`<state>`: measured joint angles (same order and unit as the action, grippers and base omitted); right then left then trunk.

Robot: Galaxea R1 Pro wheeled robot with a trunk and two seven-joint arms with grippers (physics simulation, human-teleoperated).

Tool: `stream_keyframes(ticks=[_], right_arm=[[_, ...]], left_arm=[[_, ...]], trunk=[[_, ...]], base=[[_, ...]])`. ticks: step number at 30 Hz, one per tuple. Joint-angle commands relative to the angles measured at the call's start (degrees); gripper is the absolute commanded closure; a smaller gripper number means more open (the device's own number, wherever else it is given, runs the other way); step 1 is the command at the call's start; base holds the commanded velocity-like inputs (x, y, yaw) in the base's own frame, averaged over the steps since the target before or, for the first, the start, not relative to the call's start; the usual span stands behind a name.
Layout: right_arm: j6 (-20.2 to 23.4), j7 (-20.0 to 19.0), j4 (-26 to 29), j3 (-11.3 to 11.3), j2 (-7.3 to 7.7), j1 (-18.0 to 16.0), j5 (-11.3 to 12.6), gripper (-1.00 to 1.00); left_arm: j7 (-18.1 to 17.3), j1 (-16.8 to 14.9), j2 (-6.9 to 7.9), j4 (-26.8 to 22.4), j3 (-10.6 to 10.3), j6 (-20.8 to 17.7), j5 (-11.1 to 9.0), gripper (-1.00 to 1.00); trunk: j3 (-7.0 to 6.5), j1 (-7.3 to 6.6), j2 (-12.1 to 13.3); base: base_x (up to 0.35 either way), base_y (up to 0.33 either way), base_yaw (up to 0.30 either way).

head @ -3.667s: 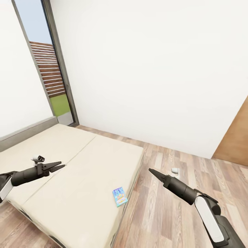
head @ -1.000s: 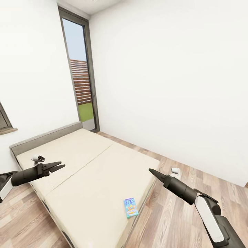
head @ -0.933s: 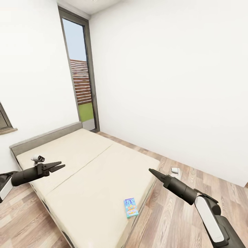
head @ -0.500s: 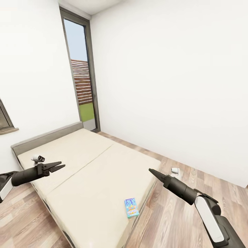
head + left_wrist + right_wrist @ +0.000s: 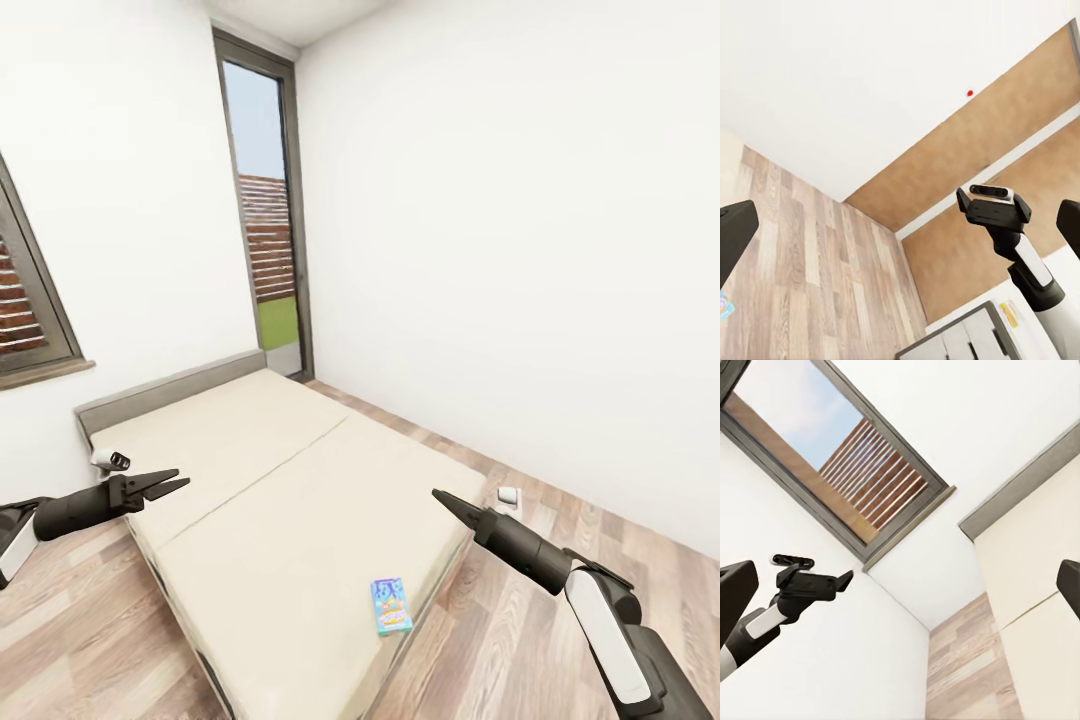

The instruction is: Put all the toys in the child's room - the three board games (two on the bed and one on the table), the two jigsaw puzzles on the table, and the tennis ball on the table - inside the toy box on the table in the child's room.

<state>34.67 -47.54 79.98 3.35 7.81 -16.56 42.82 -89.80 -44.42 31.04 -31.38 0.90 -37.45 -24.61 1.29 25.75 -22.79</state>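
A small blue board game lies flat near the foot corner of the beige bed, close to its floor-side edge. My left gripper hangs open over the bed's other side, near the grey headboard, with nothing between its fingers. My right gripper is held open above the bed's floor-side edge, up and to the right of the blue box, also empty; its fingers stand wide apart. The toy box and tennis ball are out of view; a drawer table with a yellow box on it shows at the bottom of the left wrist view.
The small white object seen against the wood-plank floor right of the bed is part of my right gripper. A tall dark-framed window stands behind the headboard, another window on the left wall. A wooden door with a red wall button beside it appears in the left wrist view.
The whole head picture has shifted right, so the camera turned left and the left-wall window came into view. Both arms keep the same pose; the blue box stays on the bed.
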Motion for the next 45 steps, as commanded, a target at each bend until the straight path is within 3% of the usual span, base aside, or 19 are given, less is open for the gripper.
stream_keyframes(ticks=[1,45], right_arm=[[0.4,0.0,0.0,0.0,0.01,0.0,0.3,-1.0],[0.4,0.1,0.0,0.0,0.01,0.0,0.3,-1.0]], left_arm=[[-0.2,-0.1,0.0,0.0,0.0,-0.6,0.0,-1.0],[-0.2,-0.1,-0.59,0.0,0.1,-0.6,0.1,-1.0]], trunk=[[0.14,0.04,-0.1],[0.13,0.04,-0.1]], base=[[0.0,-0.055,0.055],[0.017,-0.005,0.005]])
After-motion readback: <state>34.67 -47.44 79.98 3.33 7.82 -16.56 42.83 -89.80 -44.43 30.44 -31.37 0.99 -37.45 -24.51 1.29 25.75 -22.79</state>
